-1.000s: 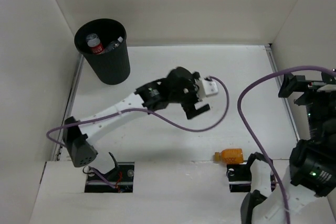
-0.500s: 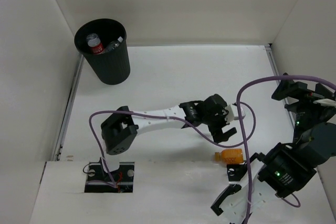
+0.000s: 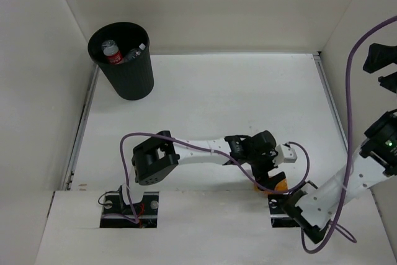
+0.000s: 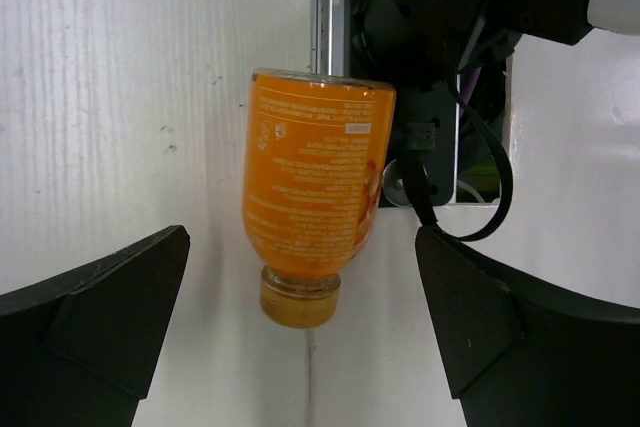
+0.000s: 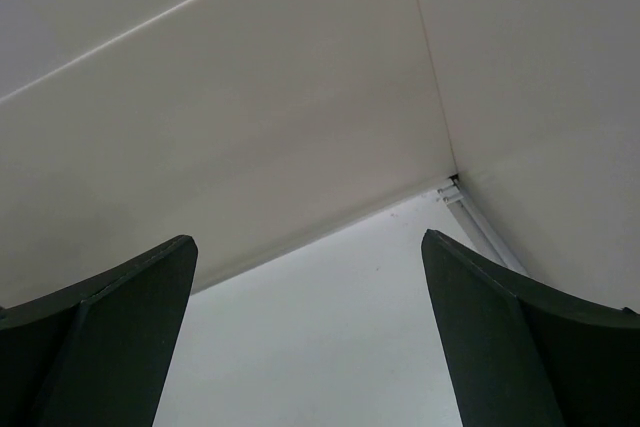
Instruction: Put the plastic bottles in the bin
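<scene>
Left fingers: black wedges, wide apart, flanking bottle.
Right fingers: black, apart, empty.
Bottle: stubby orange plastic, printed, lying on desk.

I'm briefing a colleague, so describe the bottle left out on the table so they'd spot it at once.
Go to the near edge of the white table, by the right arm's base. A stubby orange plastic bottle with an orange cap lies on its side, beneath the open left gripper. It is the only orange thing, and the only bottle outside the tall round black plastic bin.
</scene>
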